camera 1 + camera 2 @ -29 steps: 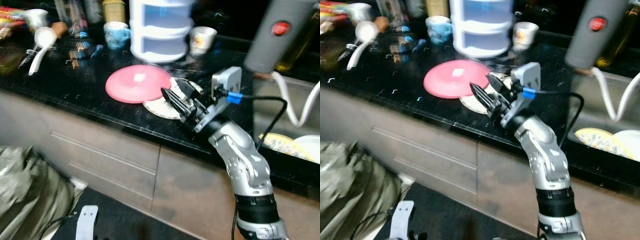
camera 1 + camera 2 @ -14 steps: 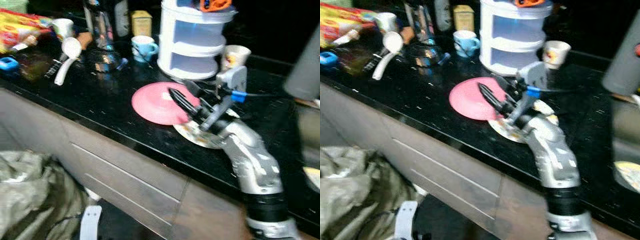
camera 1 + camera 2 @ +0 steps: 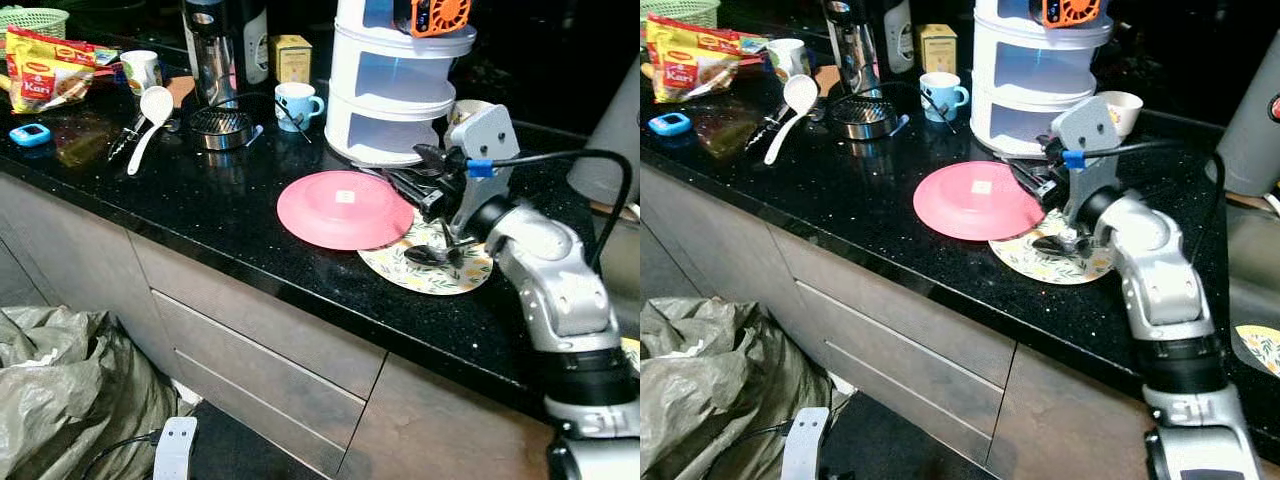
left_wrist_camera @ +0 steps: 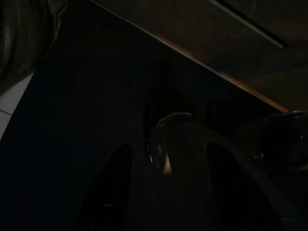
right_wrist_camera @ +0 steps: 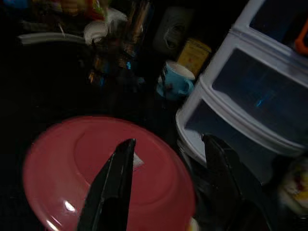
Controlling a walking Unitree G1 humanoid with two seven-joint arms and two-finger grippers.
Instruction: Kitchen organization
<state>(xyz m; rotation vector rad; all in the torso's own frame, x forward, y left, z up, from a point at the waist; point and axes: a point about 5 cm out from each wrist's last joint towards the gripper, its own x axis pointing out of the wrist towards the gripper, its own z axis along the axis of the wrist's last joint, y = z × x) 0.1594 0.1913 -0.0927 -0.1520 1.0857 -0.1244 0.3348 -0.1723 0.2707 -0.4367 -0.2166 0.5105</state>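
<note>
Pink plate (image 3: 344, 207) just left of my right end effector (image 3: 412, 184), fingers spread with nothing between them, floral plate (image 3: 428, 268) beneath, white drawer tower (image 3: 398, 95) behind, red-yellow snack packet (image 3: 44, 72) far left on the worktop (image 3: 150, 200), lettering readable.

A pink plate (image 3: 344, 207) sits on the black speckled counter (image 3: 180, 215) beside a white plate with a yellow-green floral pattern (image 3: 428, 271). The mug (image 3: 294, 105) is light blue; the tiered organiser (image 3: 398, 85) is white.

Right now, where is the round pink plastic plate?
In the eye views the round pink plastic plate lies upside down on the black counter, before the white drawer tower, overlapping the floral plate; the open right gripper hovers at its right edge.
</note>
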